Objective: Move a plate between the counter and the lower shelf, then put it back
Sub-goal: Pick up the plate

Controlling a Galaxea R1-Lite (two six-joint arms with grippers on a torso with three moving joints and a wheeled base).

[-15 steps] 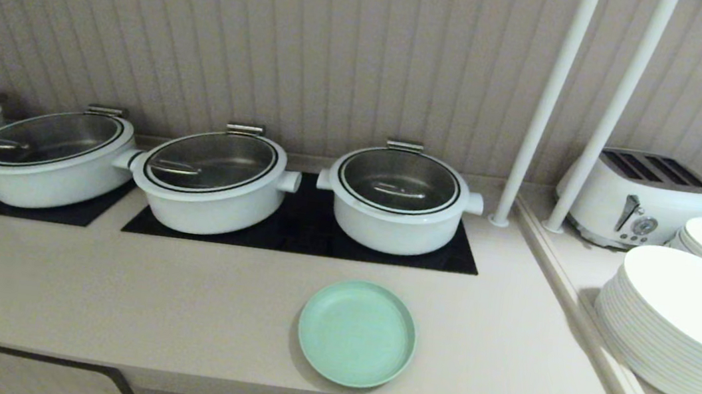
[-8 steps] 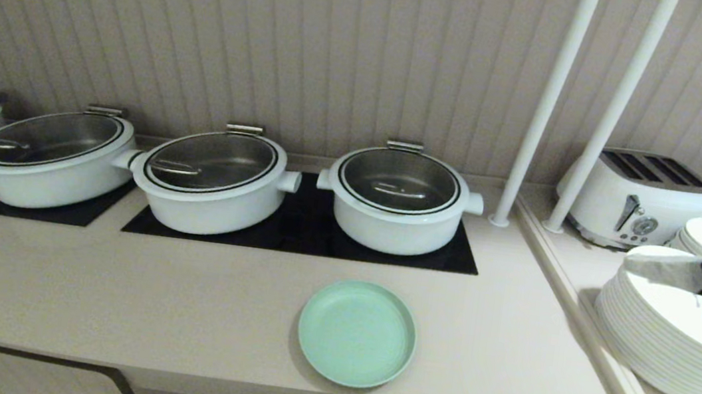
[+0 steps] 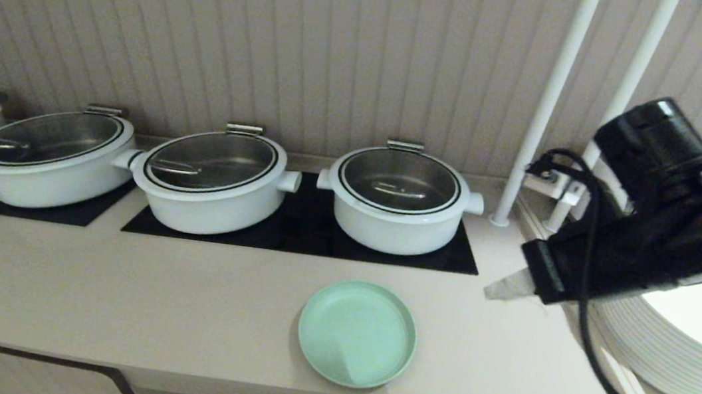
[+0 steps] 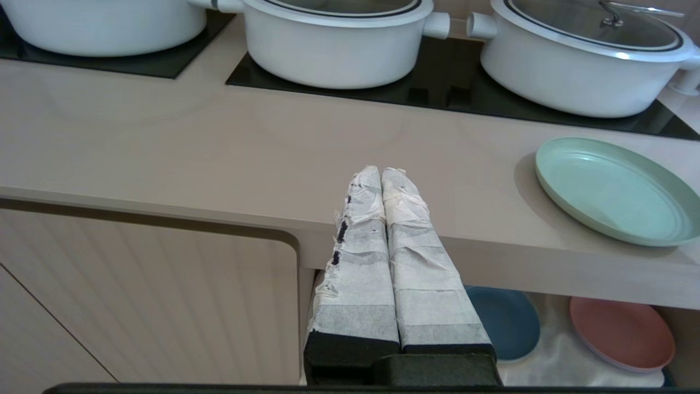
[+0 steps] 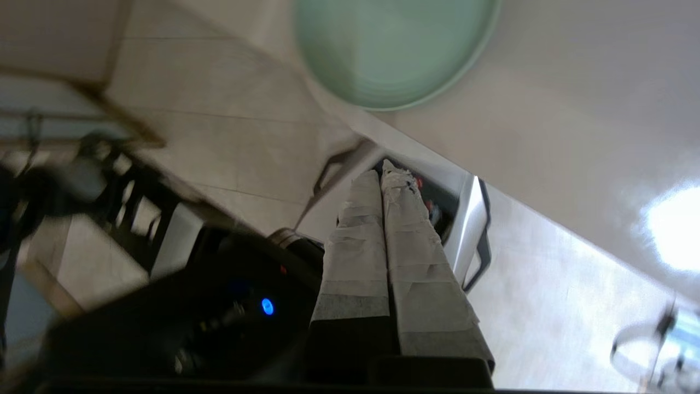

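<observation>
The mint-green plate (image 3: 356, 333) lies flat on the counter (image 3: 178, 296) near its front edge, in front of the rightmost pot. My right gripper (image 3: 499, 287) hangs shut and empty above the counter's right end, to the right of the plate and apart from it. In the right wrist view its taped fingertips (image 5: 383, 172) point past the counter edge, with the plate (image 5: 391, 49) beyond them. My left gripper (image 4: 381, 172) is shut and parked low before the counter, left of the plate (image 4: 612, 189). The lower shelf (image 4: 552, 355) shows its white cloth below.
Several white lidded pots (image 3: 397, 199) stand on black hob panels behind the plate. A blue plate (image 4: 506, 323) and a pink plate (image 4: 620, 334) lie on the lower shelf. A stack of white plates (image 3: 693, 359) sits on the right ledge, and two white poles (image 3: 546, 107) rise beside it.
My right arm has swung in from the right edge, over the white plate stack, to above the counter's right end. The green plate and left arm have not moved.
</observation>
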